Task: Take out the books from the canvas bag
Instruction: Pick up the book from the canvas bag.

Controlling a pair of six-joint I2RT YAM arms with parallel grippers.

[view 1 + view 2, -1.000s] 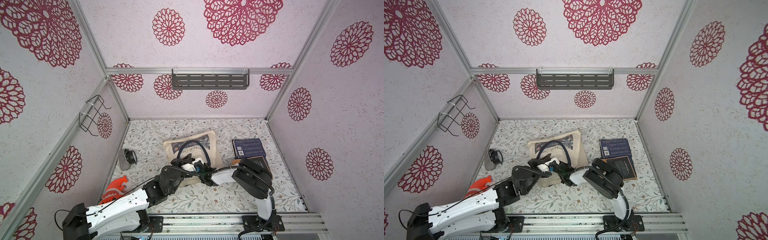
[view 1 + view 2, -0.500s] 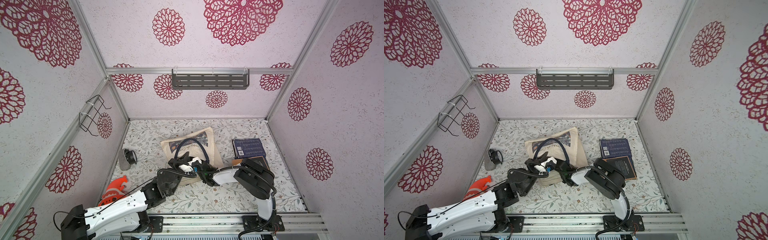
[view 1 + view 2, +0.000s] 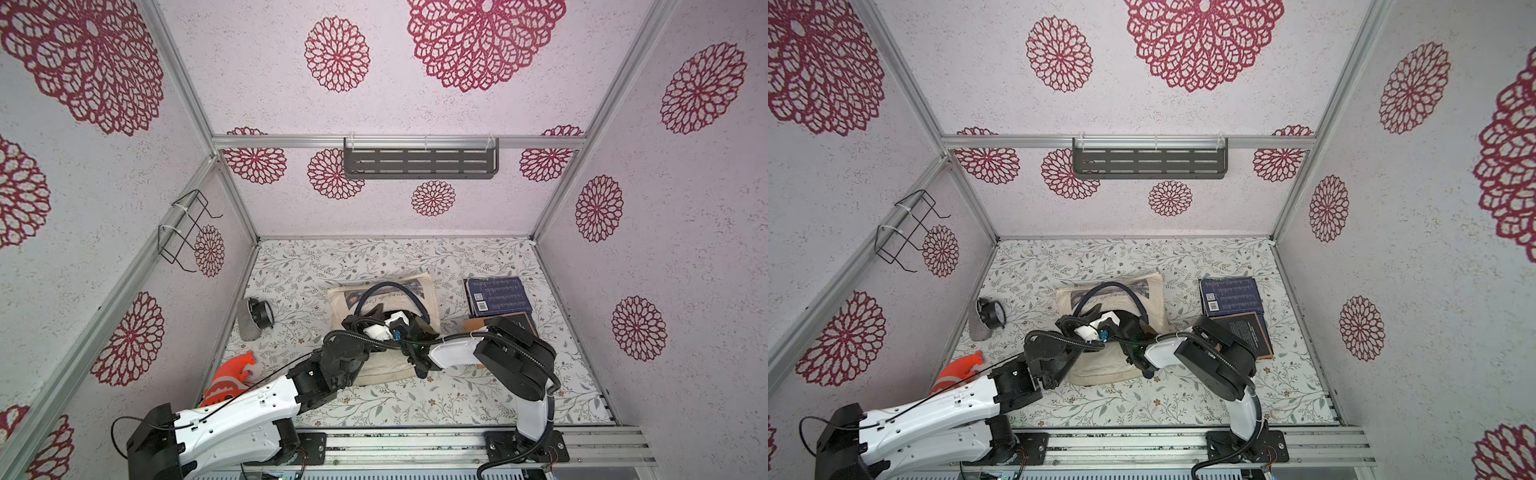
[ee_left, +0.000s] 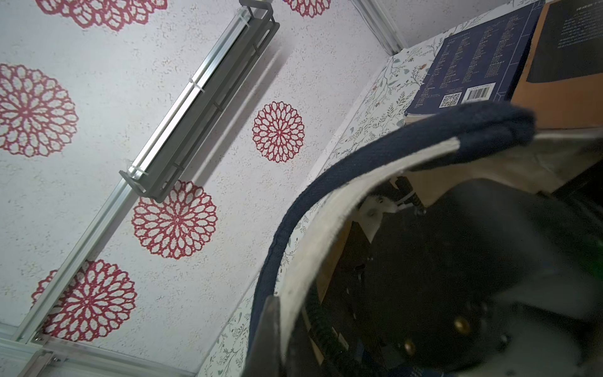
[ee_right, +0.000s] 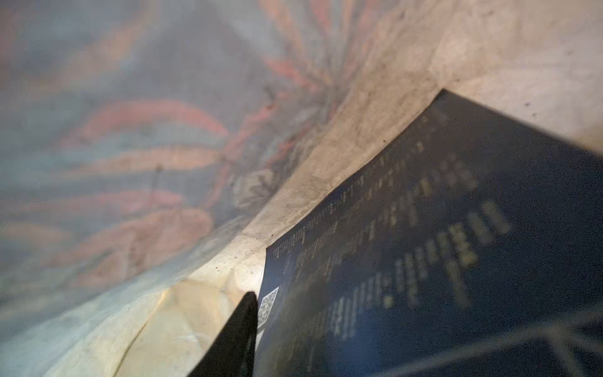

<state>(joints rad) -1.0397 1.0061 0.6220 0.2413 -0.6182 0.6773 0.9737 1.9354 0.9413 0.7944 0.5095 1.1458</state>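
The cream canvas bag (image 3: 430, 291) (image 3: 1154, 291) lies mid-table with its mouth toward the arms. My left gripper (image 3: 376, 309) (image 4: 280, 326) is shut on the bag's upper rim by the navy strap (image 4: 359, 156) and holds the mouth up. My right gripper (image 3: 413, 332) reaches inside the bag. In the right wrist view one finger (image 5: 238, 326) rests at the corner of a dark-blue book (image 5: 440, 244). That book hides the other finger. Two books lie outside, to the right: a dark-blue one (image 3: 498, 297) (image 3: 1231, 297) and an orange-edged one (image 3: 519, 322) (image 3: 1250, 336) partly under my right arm.
A grey pouch with a black round part (image 3: 255, 318) lies by the left wall. An orange object (image 3: 230, 374) sits near the front left corner. A wire rack (image 3: 185, 232) hangs on the left wall, and a grey shelf (image 3: 419, 160) is on the back wall.
My left gripper has hardly moved, and the bag has shifted a little toward the arms. My right arm has risen slightly inside the bag.
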